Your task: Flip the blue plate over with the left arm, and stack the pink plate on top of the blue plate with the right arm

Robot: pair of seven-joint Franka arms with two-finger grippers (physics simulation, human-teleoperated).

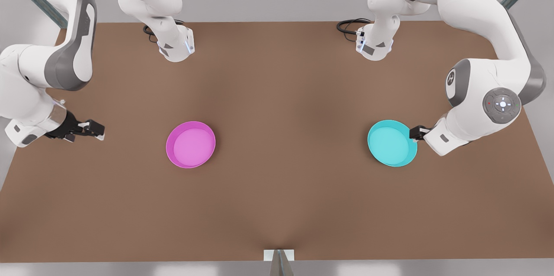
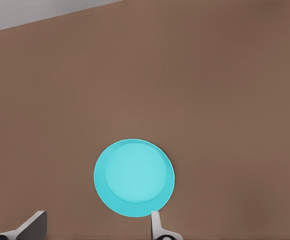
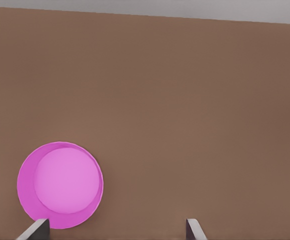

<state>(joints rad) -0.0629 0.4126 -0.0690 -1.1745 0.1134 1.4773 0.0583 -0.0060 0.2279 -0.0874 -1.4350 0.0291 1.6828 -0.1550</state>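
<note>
Plainly, the job is at its very start: the round shallow turquoise-cyan blue plate (image 1: 392, 143) lies hollow side up on the flat brown table (image 1: 277, 189), so it is not yet flipped, and the round shallow magenta-pink plate (image 1: 191, 144) rests well apart from it, also hollow side up and not yet stacked. The left gripper (image 1: 418, 133), small, black and two-fingered on its white jointed arm, sits at the front view's right, right at the rim of the blue plate; from these pictures I cannot tell whether it touches. In the left wrist view its two fingertips (image 2: 155, 223) stand wide apart with nothing between them, one of them just beside the near edge of the blue plate (image 2: 134, 177), the dish lying just ahead of the spread fingers and partly between their lines. The right gripper (image 1: 88, 130) is at the front view's left, low over the table and pointing toward the pink plate with bare table between them; it appears to be waiting. In the right wrist view its fingertips (image 3: 194, 229) are likewise spread wide and empty, and the pink plate (image 3: 60, 184) lies ahead of them, off toward one finger rather than centred. By my judgement everything remains to be done: the left gripper must take the blue rim and turn the dish over, then the right must fetch the pink plate and set it on top.
</note>
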